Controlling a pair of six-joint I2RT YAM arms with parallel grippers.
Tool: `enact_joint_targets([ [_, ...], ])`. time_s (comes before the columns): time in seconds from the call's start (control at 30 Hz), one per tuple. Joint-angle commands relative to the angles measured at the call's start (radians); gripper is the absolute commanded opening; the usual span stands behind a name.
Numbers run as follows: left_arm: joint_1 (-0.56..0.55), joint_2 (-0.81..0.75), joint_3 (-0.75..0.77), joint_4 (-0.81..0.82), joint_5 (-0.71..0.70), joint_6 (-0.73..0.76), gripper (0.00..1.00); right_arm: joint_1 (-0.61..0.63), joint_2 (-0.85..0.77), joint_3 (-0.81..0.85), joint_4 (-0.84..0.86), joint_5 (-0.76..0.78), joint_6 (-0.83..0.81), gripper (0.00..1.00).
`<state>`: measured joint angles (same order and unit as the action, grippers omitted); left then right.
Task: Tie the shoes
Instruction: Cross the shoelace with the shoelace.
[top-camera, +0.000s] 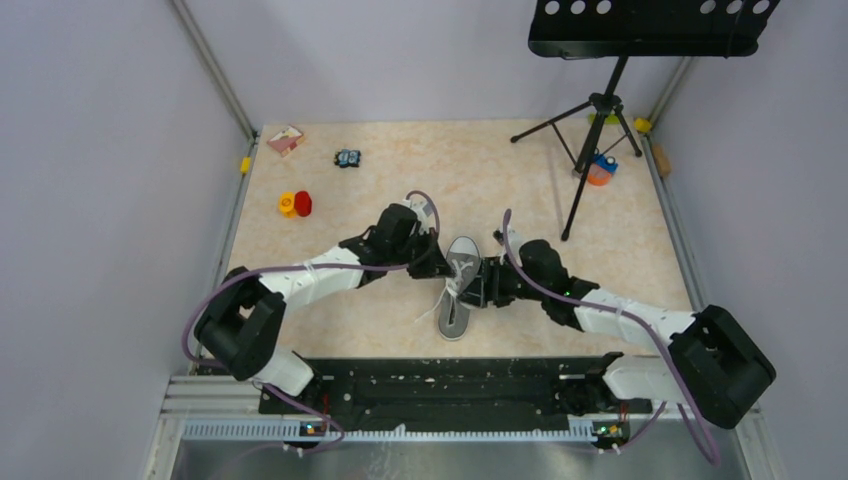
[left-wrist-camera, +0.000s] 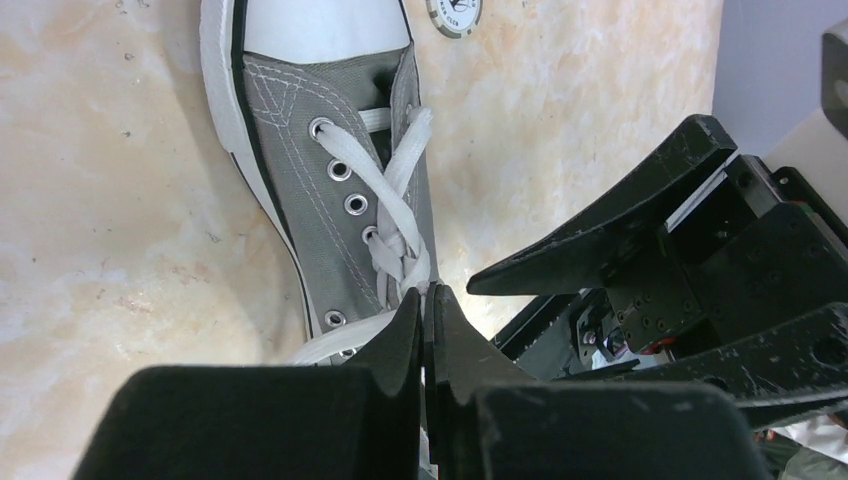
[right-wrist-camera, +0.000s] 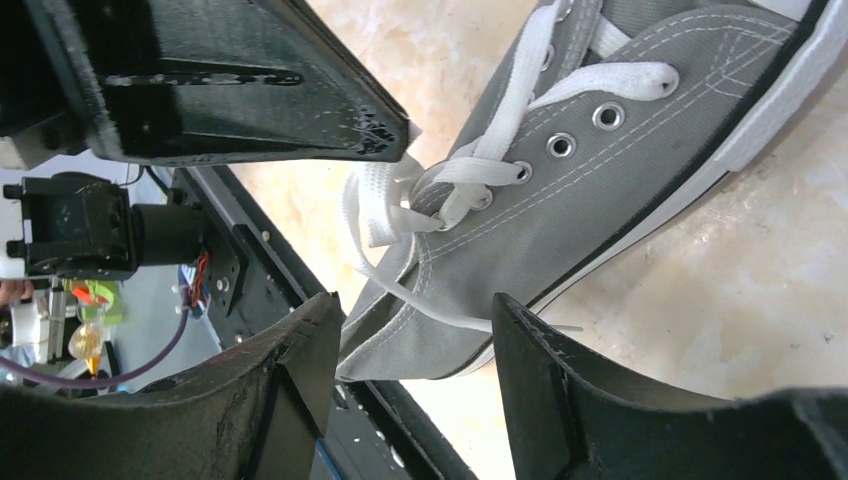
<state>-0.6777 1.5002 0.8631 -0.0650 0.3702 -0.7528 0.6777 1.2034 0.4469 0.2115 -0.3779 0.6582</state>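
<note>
Shoe: a grey low-top canvas sneaker (top-camera: 458, 290) with a white rubber sole and white toe cap, metal eyelets and pale stitching along the eyelet rows.
Laces: flat white laces (left-wrist-camera: 395, 190) cross over the tongue. They bunch loosely at the eyelets nearest the ankle, and one end trails onto the tabletop to the near left.
Place: the sneaker lies about mid-way across the beige marbled tabletop (top-camera: 400, 180), between the two grippers, with its toe far and its heel near.
Left arm: the left arm (top-camera: 320, 275) runs low from its near-left base, right and far, and ends at the sneaker's left side.
Left gripper: the left gripper (left-wrist-camera: 427, 300) has its fingers (left-wrist-camera: 400, 340) pressed flat together. Their tips sit right at the bunched lace by the upper eyelets, and whether lace is pinched between them I cannot tell.
Right arm: the right arm (top-camera: 620, 320) reaches from the near-right base, left, to the sneaker's right side.
Right gripper: the right gripper (right-wrist-camera: 415, 305) has its fingers (right-wrist-camera: 290, 370) partly open. The sneaker's ankle end lies between them with a thin lace strand across the gap, and the fingers grip nothing.
</note>
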Motion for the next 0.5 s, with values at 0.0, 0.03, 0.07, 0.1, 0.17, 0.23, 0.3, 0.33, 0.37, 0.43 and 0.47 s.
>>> enact_joint_targets([
  [0.0, -0.008, 0.011, 0.027, 0.015, -0.001, 0.009, 0.0, -0.008, -0.029, 0.051, 0.008, -0.035, -0.025, 0.59],
  [0.03, -0.008, 0.012, 0.027, 0.017, 0.0, 0.008, 0.0, -0.008, -0.024, 0.059, 0.012, -0.033, -0.026, 0.59],
  [0.07, -0.008, 0.013, 0.027, 0.018, 0.001, 0.008, 0.0, -0.007, -0.016, 0.066, 0.02, -0.033, -0.027, 0.59],
  [0.1, -0.01, 0.012, 0.029, 0.018, 0.001, 0.009, 0.0, -0.007, -0.005, 0.076, 0.026, -0.034, -0.029, 0.59],
  [0.17, -0.01, 0.012, 0.029, 0.017, 0.0, 0.009, 0.0, -0.007, 0.025, 0.101, 0.034, -0.046, -0.036, 0.59],
  [0.23, -0.01, 0.011, 0.028, 0.016, -0.002, 0.009, 0.0, -0.007, 0.057, 0.122, 0.045, -0.057, -0.041, 0.59],
  [0.3, -0.01, 0.009, 0.028, 0.015, -0.003, 0.007, 0.0, -0.007, 0.077, 0.138, 0.049, -0.058, -0.044, 0.6],
  [0.33, -0.011, 0.007, 0.027, 0.016, -0.005, 0.008, 0.0, -0.007, 0.096, 0.147, 0.047, -0.057, -0.046, 0.6],
  [0.37, -0.011, 0.007, 0.027, 0.015, -0.007, 0.008, 0.0, -0.007, 0.11, 0.158, 0.042, -0.063, -0.051, 0.6],
  [0.43, -0.011, 0.008, 0.027, 0.014, -0.007, 0.008, 0.0, -0.007, 0.132, 0.168, 0.046, -0.075, -0.052, 0.59],
  [0.47, -0.011, 0.008, 0.027, 0.015, -0.007, 0.008, 0.0, -0.007, 0.138, 0.17, 0.048, -0.076, -0.052, 0.58],
])
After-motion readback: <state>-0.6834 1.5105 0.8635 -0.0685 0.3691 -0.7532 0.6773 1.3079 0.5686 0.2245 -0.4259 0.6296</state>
